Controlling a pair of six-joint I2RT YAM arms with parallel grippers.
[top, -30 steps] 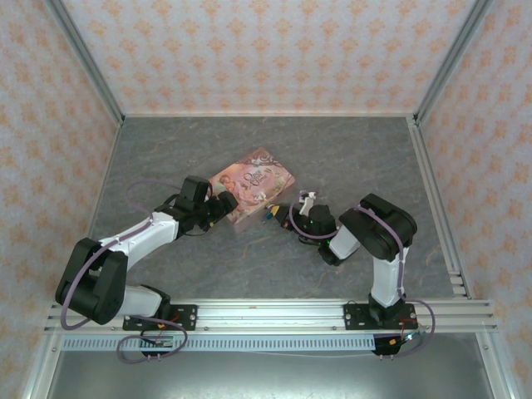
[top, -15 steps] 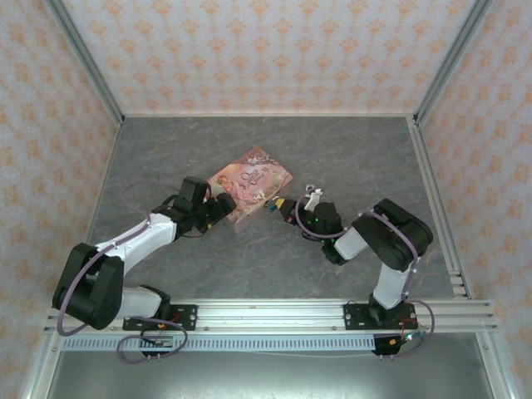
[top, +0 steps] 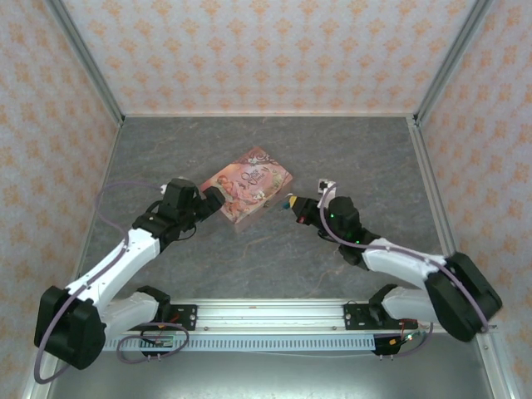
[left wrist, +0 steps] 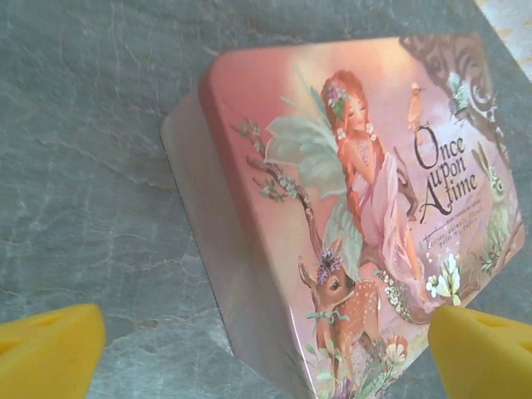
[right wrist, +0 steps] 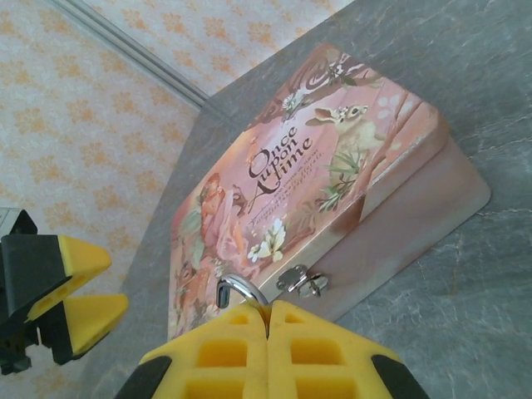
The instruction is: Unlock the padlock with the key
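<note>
A pink tin box lay slantwise on the grey marbled surface, its lid printed with a red-haired fairy, a fawn and a rabbit — and the words "Once upon a time". The left gripper had its jaws wide apart, yellow fingertips at the lower corners, the box's near corner between them.

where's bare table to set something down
Bare table: between the tin box and the back wall, and along the right rail. Crowded at the box's near edges: left tool open at one corner, right tool shut on the padlock.
</note>
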